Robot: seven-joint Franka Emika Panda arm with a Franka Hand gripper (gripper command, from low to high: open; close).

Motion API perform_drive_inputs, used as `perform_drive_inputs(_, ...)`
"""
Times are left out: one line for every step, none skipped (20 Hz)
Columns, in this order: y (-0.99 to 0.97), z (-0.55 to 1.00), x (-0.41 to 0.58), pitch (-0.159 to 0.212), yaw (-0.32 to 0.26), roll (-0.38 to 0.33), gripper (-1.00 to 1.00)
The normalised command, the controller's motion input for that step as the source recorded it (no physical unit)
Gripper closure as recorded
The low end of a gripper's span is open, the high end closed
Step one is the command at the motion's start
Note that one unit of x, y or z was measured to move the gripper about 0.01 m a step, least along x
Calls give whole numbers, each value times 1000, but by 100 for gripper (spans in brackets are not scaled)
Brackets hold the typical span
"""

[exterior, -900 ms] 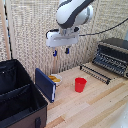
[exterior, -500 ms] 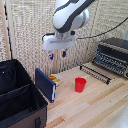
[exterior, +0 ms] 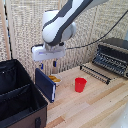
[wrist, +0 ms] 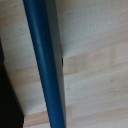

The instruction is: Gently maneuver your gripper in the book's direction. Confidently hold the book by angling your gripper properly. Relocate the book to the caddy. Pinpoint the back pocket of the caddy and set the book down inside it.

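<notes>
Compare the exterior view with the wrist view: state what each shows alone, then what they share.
Only the exterior view shows the gripper hanging above the book, the black caddy with its inner divider, a red cup and a toaster oven at that view's right. Only the wrist view shows the book's upper edge close up, running along the frame over bare wood; no fingers appear there. Both show the dark-blue book, the wooden table and part of the caddy.
</notes>
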Motion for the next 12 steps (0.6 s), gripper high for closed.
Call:
perform_drive_inputs(240,-277,449,26,152,-70,-100)
perform_drive_inputs(180,-269,474,30,174,-62,-100)
perform_drive_inputs(126,-280,480,29,200,-56,-100)
perform_drive_inputs(117,-280,474,30,205,-56,-100)
perform_drive_inputs(109,-286,486,31,216,-56,-100)
perform_drive_inputs(117,-289,474,27,225,-69,-100)
perform_drive_inputs(86,-280,466,27,230,-66,-100)
perform_drive_inputs(89,-254,440,29,235,-72,-100)
perform_drive_inputs(100,-229,423,34,228,-83,-100)
perform_drive_inputs(37,-200,380,31,212,-48,-100)
perform_drive_inputs(23,-146,217,6,166,-28,-100)
perform_drive_inputs(91,-137,157,2,99,-30,-100)
